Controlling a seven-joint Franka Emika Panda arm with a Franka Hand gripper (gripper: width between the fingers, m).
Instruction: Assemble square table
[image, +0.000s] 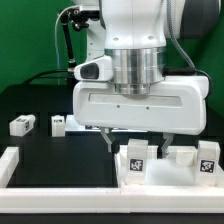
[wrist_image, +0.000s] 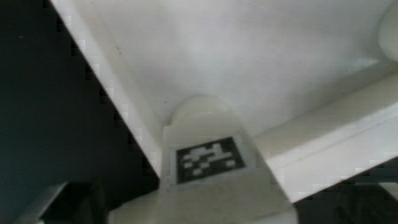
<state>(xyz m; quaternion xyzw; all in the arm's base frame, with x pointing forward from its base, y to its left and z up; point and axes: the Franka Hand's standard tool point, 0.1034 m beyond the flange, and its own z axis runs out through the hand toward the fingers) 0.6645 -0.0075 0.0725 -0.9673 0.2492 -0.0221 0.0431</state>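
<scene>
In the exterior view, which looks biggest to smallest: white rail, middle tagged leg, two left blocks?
1. white rail
2. middle tagged leg, maybe just nearer the camera
3. far-left block and next block: alike

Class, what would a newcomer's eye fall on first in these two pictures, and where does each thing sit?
The bulky white gripper fills the middle of the exterior view, its jaws open around the top of a tagged leg standing at the slab in the lower right. Loose legs lie apart on the black table at the exterior view's left.
</scene>
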